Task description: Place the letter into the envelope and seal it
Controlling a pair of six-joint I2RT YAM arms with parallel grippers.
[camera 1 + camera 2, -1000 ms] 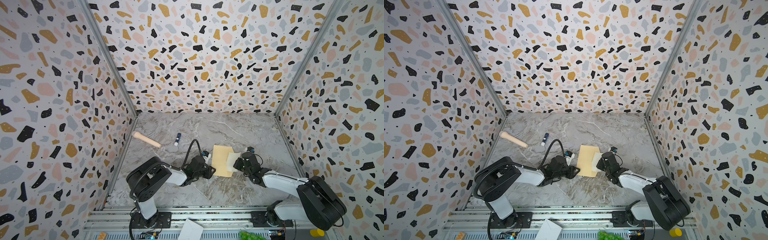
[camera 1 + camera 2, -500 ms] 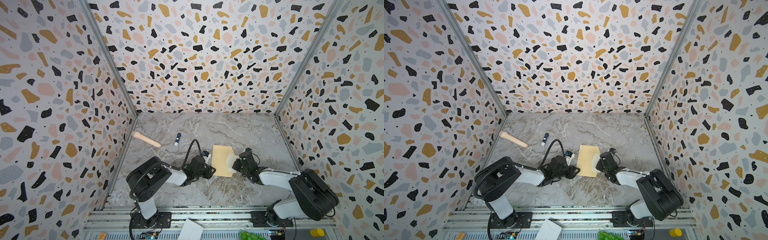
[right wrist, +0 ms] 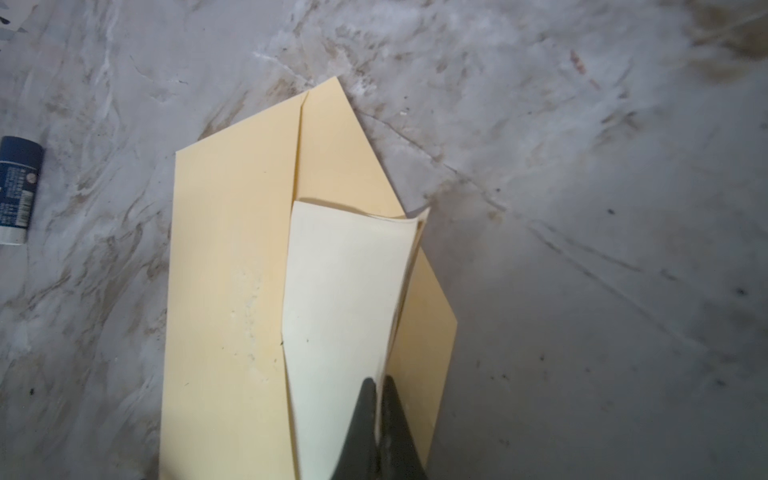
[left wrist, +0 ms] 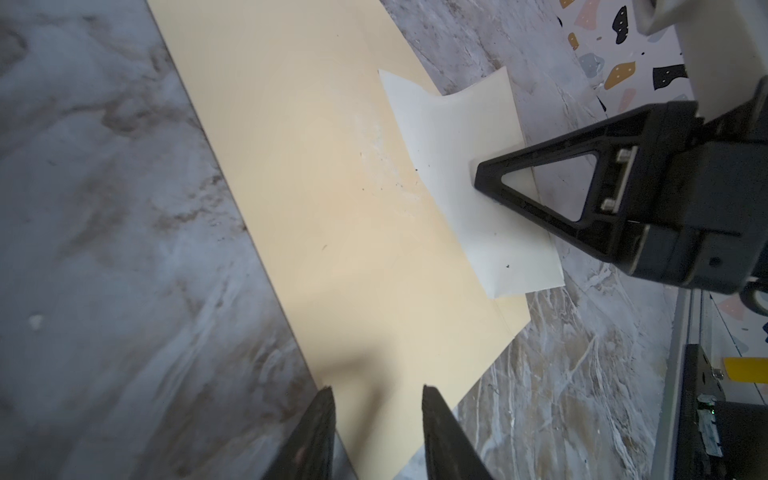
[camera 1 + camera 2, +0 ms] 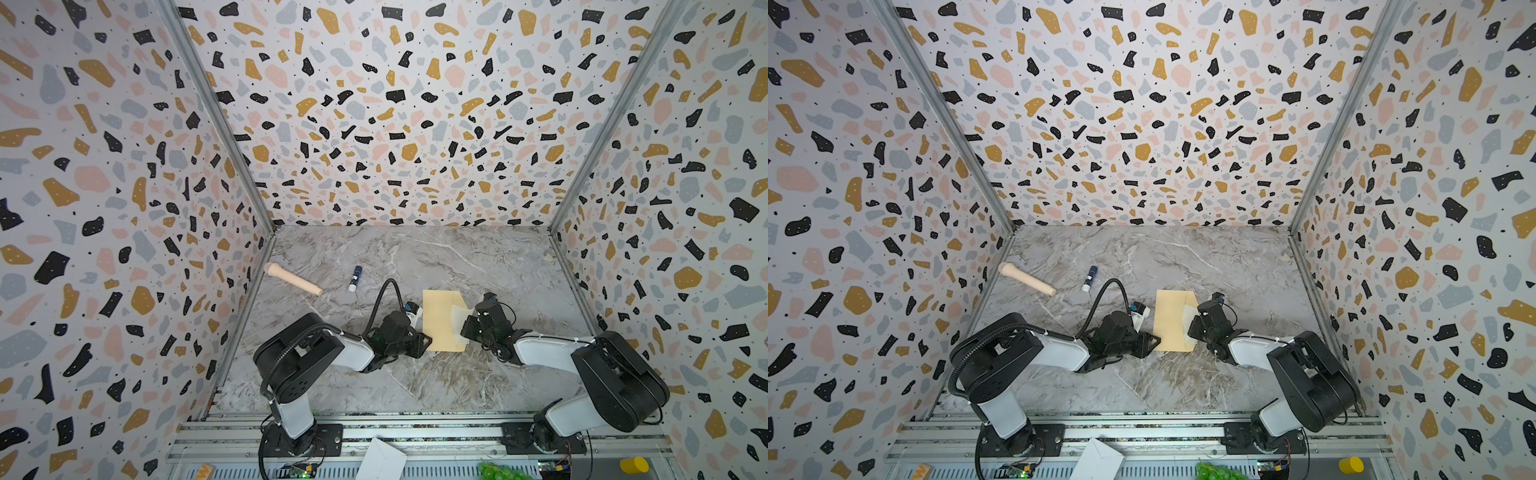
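My right pincer (image 3: 376,380) is pinched tight on the cream letter (image 3: 340,299), which bows over the open flap of the tan envelope (image 3: 224,270), one edge at its mouth; how much is inside I cannot tell. My left pincer (image 4: 376,392) stands partly spread over the envelope's corner, gripping nothing.

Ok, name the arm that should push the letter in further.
Right: the right pincer is shut on the letter, partly in the envelope. The left pincer is open at the envelope's other edge.
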